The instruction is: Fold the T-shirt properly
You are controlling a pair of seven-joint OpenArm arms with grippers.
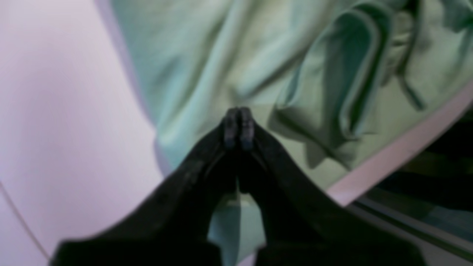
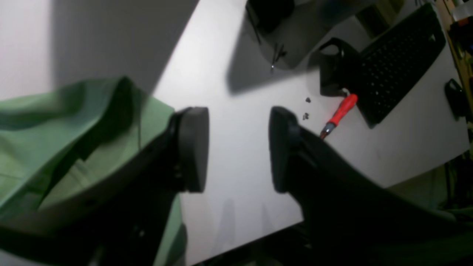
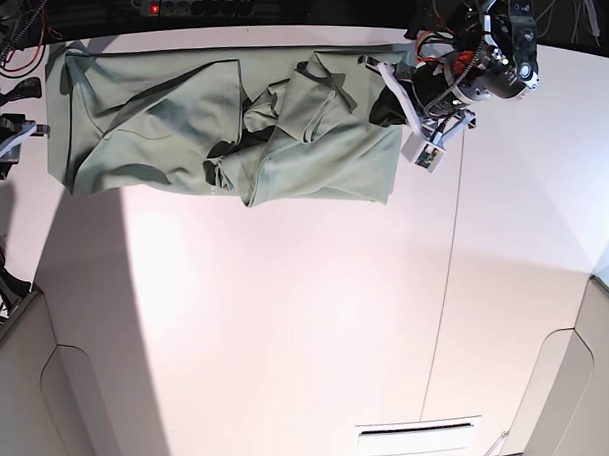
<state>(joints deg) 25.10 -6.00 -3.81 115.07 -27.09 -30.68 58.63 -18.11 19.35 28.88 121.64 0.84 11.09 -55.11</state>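
T-shirt (image 3: pixel 228 125): sage green, bunched in a strip along the far table (image 3: pixel 301 318) edge; middle rumpled and overlapped, not flat.
left gripper (image 1: pixel 238 127): over the shirt's right end in the base view; jaws pressed fully together. Tips are above the cloth. Wrist view is too blurred to tell if any fabric is pinched; looks like none.
right gripper (image 2: pixel 238 147): jaws wide apart, nothing between them. One finger just beside a shirt edge, bare table under the gap.
beyond shirt, right wrist view: red-handled screwdriver (image 2: pixel 339 114), black keyboard, well apart from the cloth.
risk 1: left jaws may have closed on air or a single thin layer; a lift would then slip and leave the end where it is.
risk 2: shirt sits right at the table edge; a pull toward that side could drag it off.
risk 3: folding over the crumpled middle locks in creases; judgement: needs spreading first.
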